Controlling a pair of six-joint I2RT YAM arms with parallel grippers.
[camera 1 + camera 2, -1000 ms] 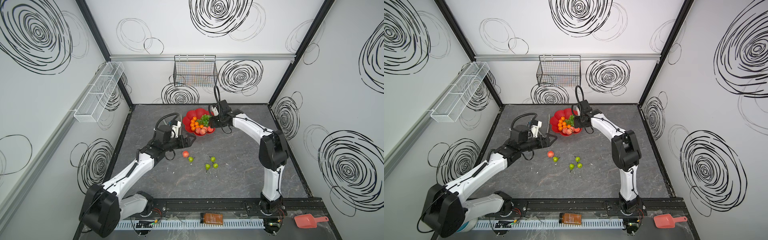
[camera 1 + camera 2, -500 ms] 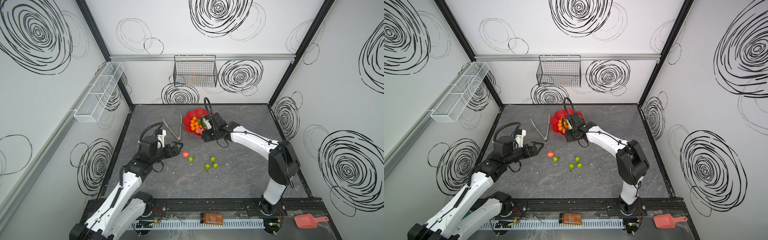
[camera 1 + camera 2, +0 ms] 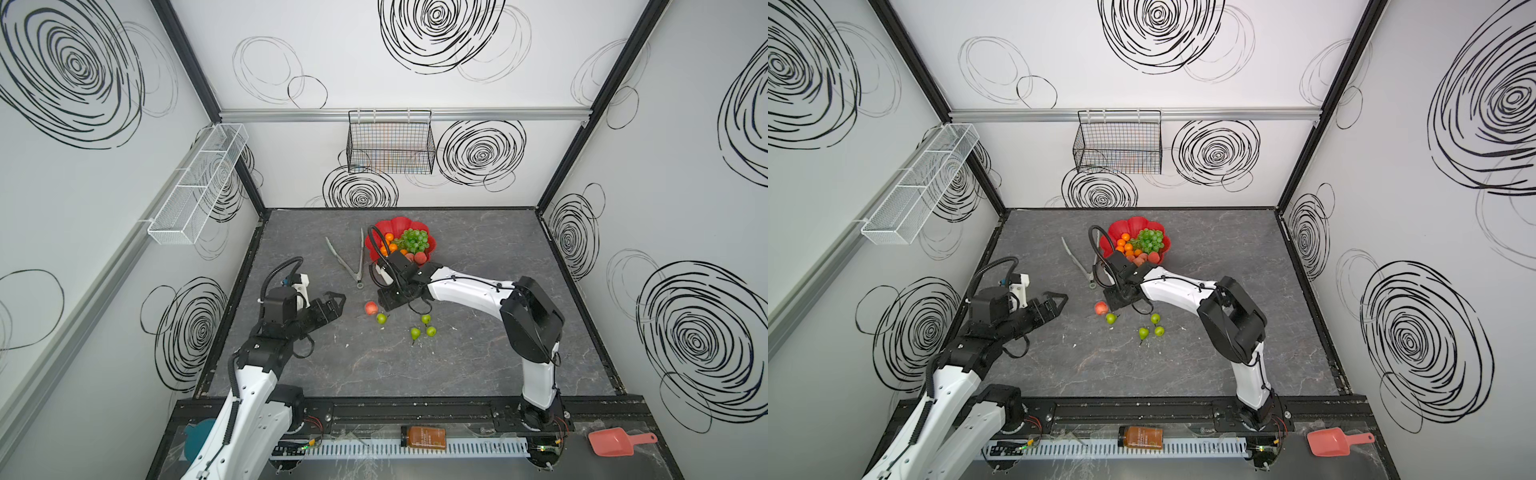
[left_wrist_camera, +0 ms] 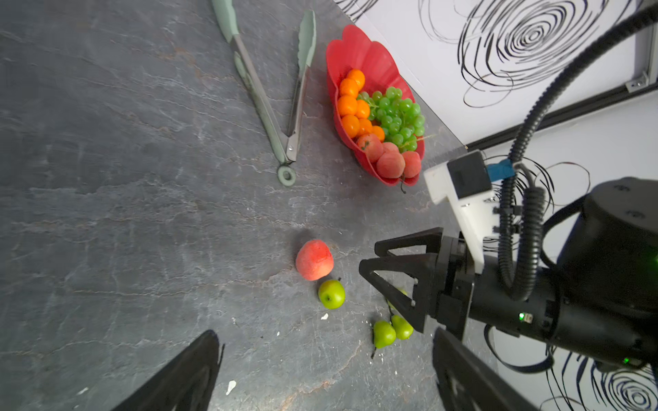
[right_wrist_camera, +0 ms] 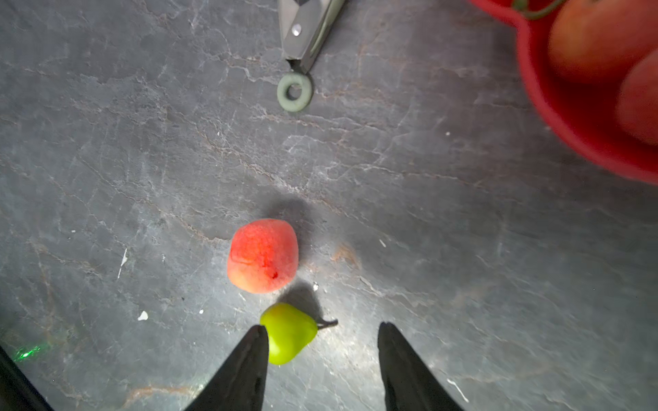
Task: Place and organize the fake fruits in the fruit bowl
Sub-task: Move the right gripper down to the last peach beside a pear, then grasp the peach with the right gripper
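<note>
Pear point(image 5: 288, 334) just beside right pincer point(image 5: 322, 329)

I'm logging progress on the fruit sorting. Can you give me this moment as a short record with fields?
fruit bowl: holds tangerines, grapes and peaches
loose on table: loose peach, pear beside it, three pears further off
right gripper: open, low over the pear beside the loose peach, holding nothing
left gripper: open, empty, apart from the fruit
tongs: lying on the table beside the fruit bowl
</note>
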